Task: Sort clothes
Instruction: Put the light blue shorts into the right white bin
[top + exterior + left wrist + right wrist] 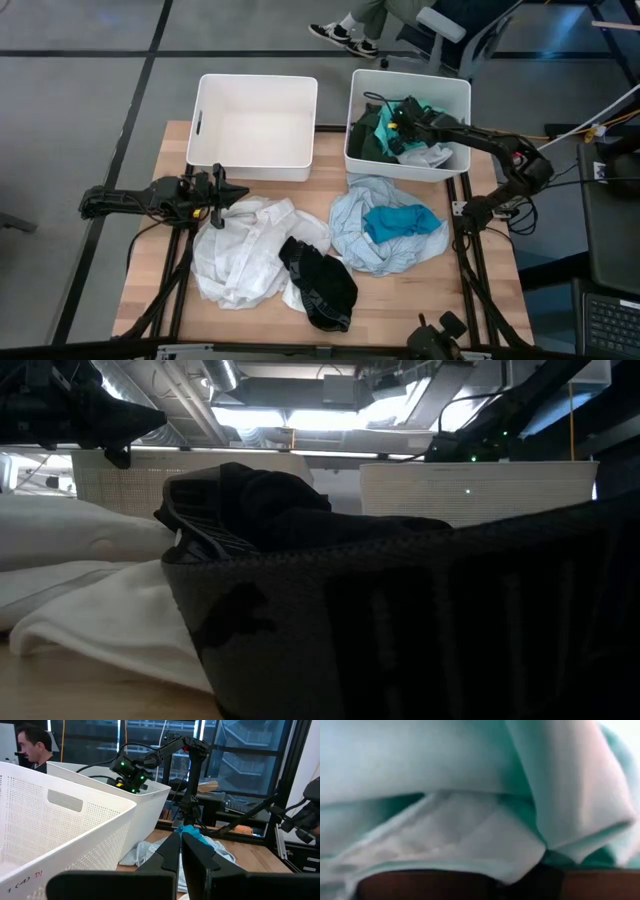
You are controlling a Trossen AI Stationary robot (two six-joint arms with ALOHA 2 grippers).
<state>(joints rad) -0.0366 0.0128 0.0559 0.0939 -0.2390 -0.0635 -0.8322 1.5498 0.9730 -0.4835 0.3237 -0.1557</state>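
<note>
The right white bin (455, 95) holds dark green, pale green and whitish clothes (372, 135). My right gripper (397, 118) reaches down into this bin, shut, with pale green cloth (470, 780) filling its wrist view. On the table lie a white garment (245, 250), a black one (318, 283) and a pale blue one (350, 225) with a teal piece (400, 220) on top. My left gripper (238, 192) waits shut at the table's left, above the white garment's edge. My right gripper is shut on the pale green cloth; a fold (520, 865) runs down between its two dark fingers. Whether this is an edge, and how many layers, is hidden by cloth covering the view. The fingers slant down from the table's right side. The cloth rests on the clothes in the bin.
The left white bin (300, 95) stands beside the right one at the table's far edge, with nothing in it. The black garment (400, 620) lies close to the near edge. A person's shoes (345, 35) show beyond the far edge.
</note>
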